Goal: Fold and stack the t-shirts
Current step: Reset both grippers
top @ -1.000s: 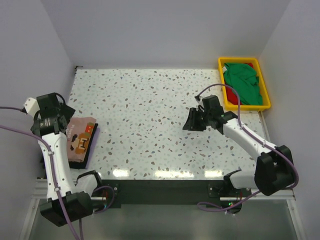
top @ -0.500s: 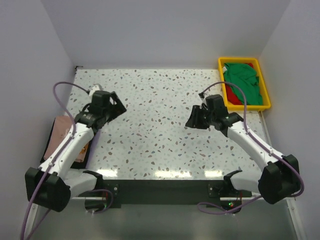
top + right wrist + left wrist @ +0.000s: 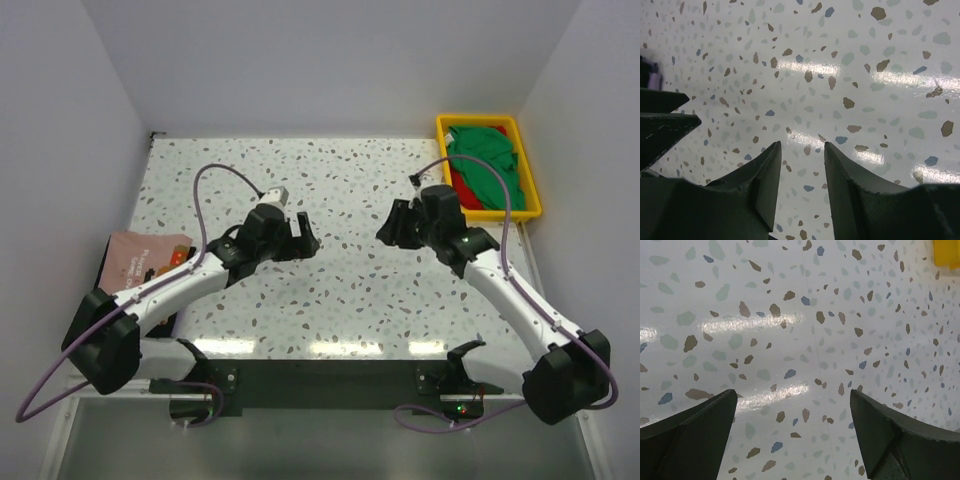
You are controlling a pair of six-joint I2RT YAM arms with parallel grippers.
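A folded dusty pink t-shirt [image 3: 145,260] with an orange-white print lies at the table's left edge on a black t-shirt [image 3: 103,272], of which only an edge shows. A green t-shirt [image 3: 487,162] fills the yellow tray [image 3: 527,210], with a red t-shirt [image 3: 463,186] showing under it. My left gripper [image 3: 303,240] is open wide and empty over the bare table middle [image 3: 792,392]. My right gripper [image 3: 394,228] is open and empty over bare table [image 3: 802,145], facing the left one.
The yellow tray stands at the back right corner; its corner shows in the left wrist view [image 3: 947,252]. The left arm crosses over the front of the pink shirt. Grey walls enclose the table on three sides. The terrazzo tabletop [image 3: 340,190] lies between the grippers.
The left arm has swung from the shirt stack at the left edge to the table's middle. The right gripper has shifted slightly back and right.
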